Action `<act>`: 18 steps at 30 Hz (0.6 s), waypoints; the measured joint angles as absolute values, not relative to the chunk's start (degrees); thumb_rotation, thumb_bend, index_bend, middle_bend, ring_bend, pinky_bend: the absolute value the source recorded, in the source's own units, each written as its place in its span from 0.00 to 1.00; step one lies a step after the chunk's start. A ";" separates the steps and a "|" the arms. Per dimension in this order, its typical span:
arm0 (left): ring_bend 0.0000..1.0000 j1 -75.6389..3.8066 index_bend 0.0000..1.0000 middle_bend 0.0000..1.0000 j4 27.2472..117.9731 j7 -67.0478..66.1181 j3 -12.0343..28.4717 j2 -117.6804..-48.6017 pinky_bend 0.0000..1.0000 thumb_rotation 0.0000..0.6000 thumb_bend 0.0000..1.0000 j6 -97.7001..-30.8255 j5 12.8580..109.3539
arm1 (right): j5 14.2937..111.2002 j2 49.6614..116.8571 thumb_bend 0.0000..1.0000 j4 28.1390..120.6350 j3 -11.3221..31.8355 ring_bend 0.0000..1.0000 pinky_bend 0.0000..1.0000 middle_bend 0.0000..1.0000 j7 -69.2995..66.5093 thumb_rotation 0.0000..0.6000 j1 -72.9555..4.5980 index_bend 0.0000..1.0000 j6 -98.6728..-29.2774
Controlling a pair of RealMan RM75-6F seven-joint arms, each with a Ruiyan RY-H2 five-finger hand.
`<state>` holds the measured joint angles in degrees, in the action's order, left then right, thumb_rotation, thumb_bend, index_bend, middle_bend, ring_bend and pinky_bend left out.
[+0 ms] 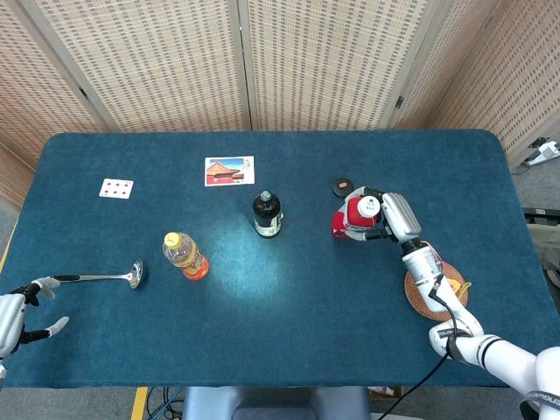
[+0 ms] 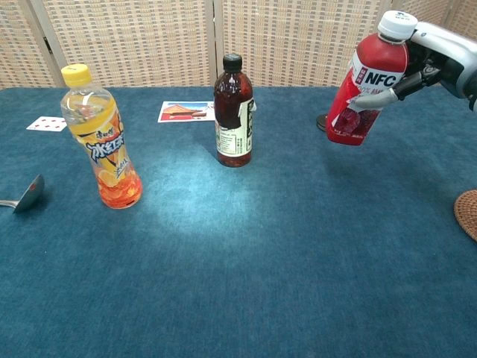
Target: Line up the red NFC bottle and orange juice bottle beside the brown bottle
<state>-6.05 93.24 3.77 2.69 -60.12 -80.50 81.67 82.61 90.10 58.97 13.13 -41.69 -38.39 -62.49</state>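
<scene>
Right hand (image 2: 436, 60) fingers grasp the tilted red plastic NFC bottle (image 2: 367, 82), raised upper right for placement beside the brown glass bottle (image 2: 233, 112).

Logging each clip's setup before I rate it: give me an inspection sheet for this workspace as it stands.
Surface: blue table, cloth-covered.
Job's things: NFC bottle held tilted by the right hand; its base is clear of the table. Juice bottle upright, left of the brown bottle, also upright.
Clutter: playing card, postcard, spoon, small dark disc, woven coaster.
Hands: right hand grips the NFC bottle; left hand at the near left edge, fingers apart, holding nothing.
Cables: one black cable along the right forearm.
Surroundings: woven screen panels behind the table.
</scene>
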 measured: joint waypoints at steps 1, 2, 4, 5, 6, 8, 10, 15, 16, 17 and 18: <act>0.49 -6.11 0.61 0.47 93.07 3.83 2.75 -60.17 0.64 1.00 0.14 -80.31 81.45 | 82.53 90.49 0.08 58.07 13.19 0.55 0.73 0.61 -42.43 1.00 -38.70 0.53 -62.10; 0.49 -6.15 0.61 0.47 92.94 3.89 2.79 -60.21 0.64 1.00 0.14 -80.17 81.28 | 82.46 90.88 0.08 57.16 13.24 0.55 0.73 0.61 -43.15 1.00 -39.02 0.53 -61.71; 0.49 -6.25 0.61 0.47 92.57 4.02 2.92 -60.31 0.64 1.00 0.14 -79.82 80.83 | 82.32 91.84 0.08 54.98 13.34 0.55 0.73 0.61 -44.66 1.00 -39.75 0.53 -60.82; 0.49 -6.29 0.61 0.47 92.41 4.06 2.97 -60.36 0.64 1.00 0.14 -79.67 80.63 | 82.26 92.27 0.08 54.01 13.36 0.55 0.73 0.61 -45.26 1.00 -40.05 0.53 -60.46; 0.49 -6.34 0.61 0.47 92.23 4.11 3.02 -60.41 0.64 1.00 0.14 -79.52 80.45 | 82.20 92.86 0.08 52.71 13.38 0.55 0.73 0.60 -46.06 1.00 -40.44 0.53 -59.98; 0.49 -6.43 0.61 0.47 91.77 4.24 3.14 -60.55 0.64 1.00 0.14 -79.18 79.99 | 82.14 93.76 0.08 50.73 13.37 0.55 0.73 0.60 -47.36 1.00 -41.03 0.53 -59.26; 0.49 -6.52 0.61 0.47 91.46 4.37 3.28 -60.64 0.64 1.00 0.14 -78.82 79.51 | 82.11 94.83 0.08 48.44 13.30 0.55 0.73 0.60 -49.01 1.00 -41.71 0.53 -58.40; 0.49 -6.70 0.61 0.47 90.70 4.70 3.49 -60.86 0.64 1.00 0.14 -78.02 78.62 | 82.38 97.38 0.08 43.46 12.81 0.55 0.73 0.60 -53.24 1.00 -43.50 0.53 -56.27; 0.49 -6.74 0.61 0.47 90.55 4.77 3.53 -60.91 0.64 1.00 0.14 -77.90 78.50 | 82.53 97.83 0.08 42.72 12.66 0.55 0.73 0.60 -53.87 1.00 -43.84 0.53 -55.98; 0.49 -6.76 0.61 0.47 90.48 4.84 3.56 -60.93 0.64 1.00 0.14 -77.84 78.42 | 82.71 98.28 0.08 42.04 12.49 0.55 0.73 0.60 -54.44 1.00 -44.18 0.53 -55.75; 0.49 -6.77 0.61 0.47 90.41 4.91 3.60 -60.94 0.64 1.00 0.14 -77.79 78.33 | 82.97 98.85 0.08 41.24 12.26 0.55 0.73 0.60 -55.06 1.00 -44.60 0.53 -55.51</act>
<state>-6.77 90.41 4.91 3.60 -60.94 -77.79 78.33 82.97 98.85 41.24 12.26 -55.06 -44.60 -55.51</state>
